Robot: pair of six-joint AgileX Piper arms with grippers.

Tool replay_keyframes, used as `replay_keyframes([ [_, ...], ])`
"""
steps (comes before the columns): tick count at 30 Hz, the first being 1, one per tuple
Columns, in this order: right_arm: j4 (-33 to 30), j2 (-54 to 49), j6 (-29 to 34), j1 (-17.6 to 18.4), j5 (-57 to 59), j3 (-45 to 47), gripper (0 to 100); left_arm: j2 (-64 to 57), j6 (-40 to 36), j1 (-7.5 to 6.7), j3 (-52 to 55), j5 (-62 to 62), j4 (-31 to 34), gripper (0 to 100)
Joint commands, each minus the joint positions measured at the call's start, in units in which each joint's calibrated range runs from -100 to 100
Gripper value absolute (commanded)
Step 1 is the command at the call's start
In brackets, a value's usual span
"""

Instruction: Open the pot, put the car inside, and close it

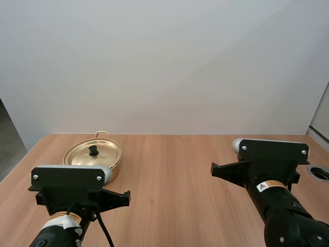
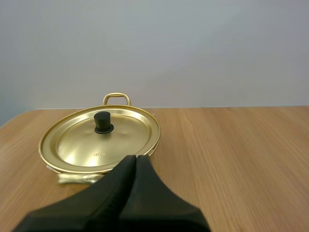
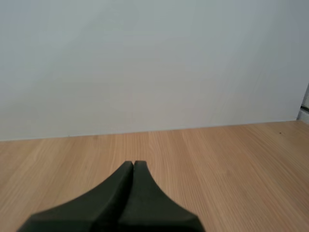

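A gold pot [image 1: 115,160] with its gold lid [image 1: 82,154] on sits on the left half of the table. A black knob [image 1: 93,150] stands at the lid's centre, and a loop handle [image 1: 103,134] points to the far side. My left arm [image 1: 72,188] is just in front of the pot. In the left wrist view my left gripper [image 2: 135,157] is shut on nothing, its tips near the lid's [image 2: 72,147] front rim, short of the knob [image 2: 102,122]. My right gripper [image 3: 133,163] is shut too, over bare wood.
The wooden table [image 1: 169,170] runs back to a plain pale wall. A round metal-rimmed hole [image 1: 318,173] sits at the table's right edge beside my right arm [image 1: 272,170]. Bare wood lies between the two arms and ahead of the right one.
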Motion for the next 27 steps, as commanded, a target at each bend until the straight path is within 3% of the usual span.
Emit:
replay_keyframes([
  [1,-0.1,-2.7,0.0,0.0,7.0,0.0,0,0.0,0.0,-0.03,0.0,0.0,0.0,0],
  [15,-1.0,-20.1,0.0,0.0,29.1,1.8,0,0.0,-0.1,-0.03,0.0,-0.8,0.0,0],
  [23,-3.3,-20.5,0.0,0.0,29.2,2.9,0,0.0,-0.1,-0.03,0.0,-0.8,0.0,0],
  [27,-6.0,-20.5,0.0,-0.1,38.0,2.9,0,0.0,-0.1,-0.03,0.0,-0.8,0.0,0],
])
